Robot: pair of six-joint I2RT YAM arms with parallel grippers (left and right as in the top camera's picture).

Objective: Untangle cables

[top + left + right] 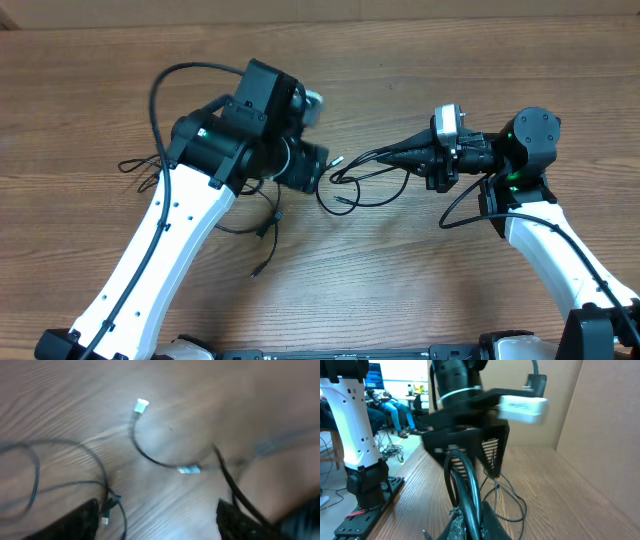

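Note:
Several thin black cables lie tangled on the wooden table. One loop (352,190) lies between the two grippers, another strand (264,228) trails toward the front, and a bundle (140,166) lies at the left. My right gripper (386,158) is shut on a cable (470,502) that runs out between its fingers toward the left arm. My left gripper (318,163) hovers over the loop's left end, open, its fingers (82,519) wide apart. Under it lie a cable with a white plug (141,406), a second plug (189,469), and a small plug (107,508) beside the left finger.
A cardboard wall (600,435) stands along the table's far side. The table's edge (415,467) drops off at the left in the right wrist view, with a white arm base (357,435) beyond it. The left arm's own thick wire (165,80) arcs above the table.

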